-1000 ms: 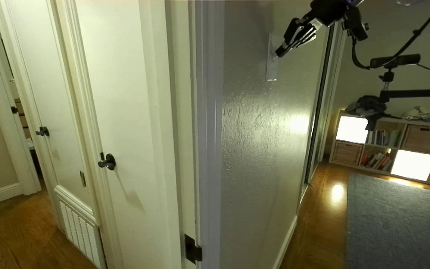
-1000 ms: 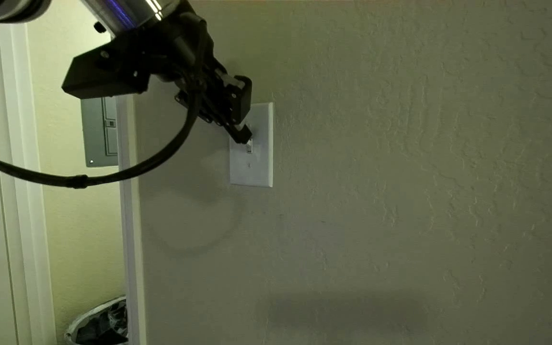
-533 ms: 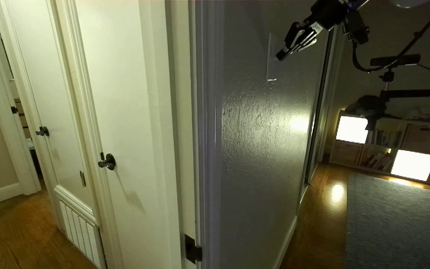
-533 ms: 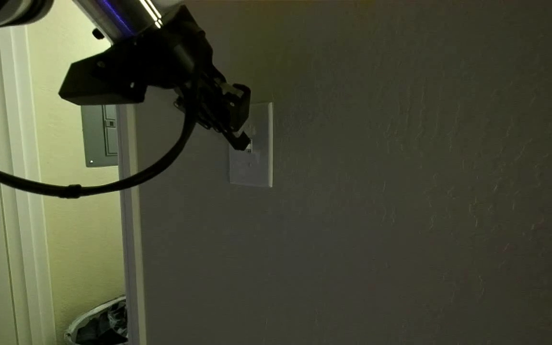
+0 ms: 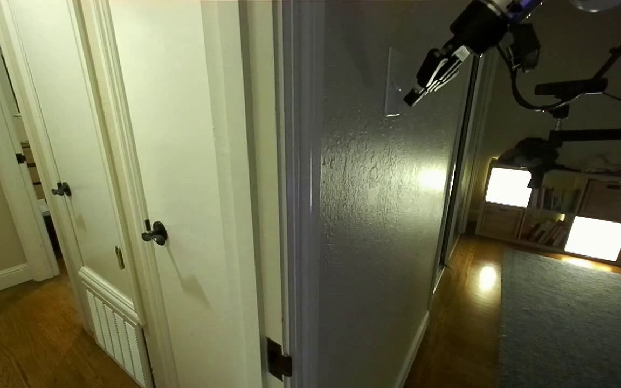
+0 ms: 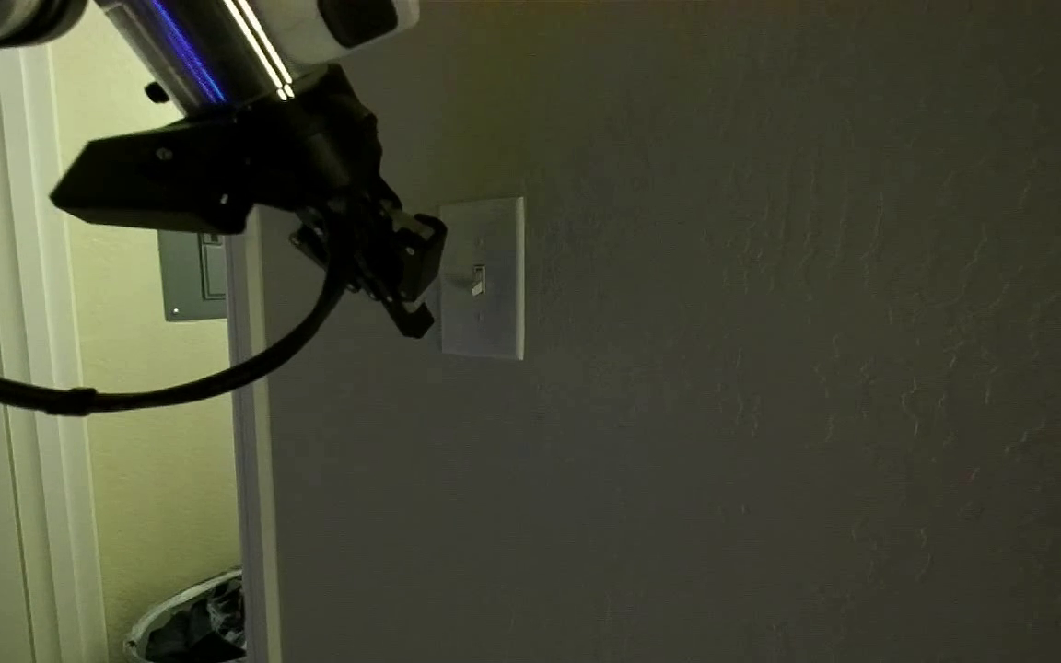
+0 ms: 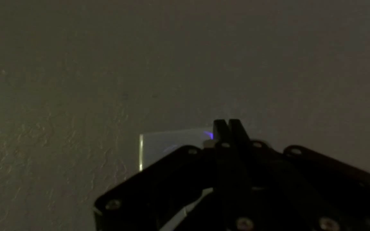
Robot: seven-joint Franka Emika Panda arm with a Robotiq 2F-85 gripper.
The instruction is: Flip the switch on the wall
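Note:
The switch is a pale upright wall plate (image 6: 503, 318) with a small toggle in its middle; the toggle's tip points down. The plate also shows edge-on in an exterior view (image 5: 393, 86) and partly in the wrist view (image 7: 162, 141), where the fingers cover much of it. It is on the textured grey wall (image 6: 770, 387), which is dim. My black gripper (image 6: 415, 322) is shut and empty, its two fingertips side by side with a thin gap (image 7: 226, 122). The tips (image 5: 412, 98) stand off the wall, lower than the toggle and apart from it.
A door frame (image 5: 302, 215) edges the wall, with a white door and dark knob (image 5: 155, 233) beyond. The arm's cable (image 6: 171, 396) hangs in a loop. A camera stand (image 5: 572, 87) and a lit shelf (image 5: 609, 199) are farther back. A bin (image 6: 194, 622) stands past the corner.
The room light went from bright to dim between one second and half a second ago. My gripper has moved down and away from the toggle, uncovering it.

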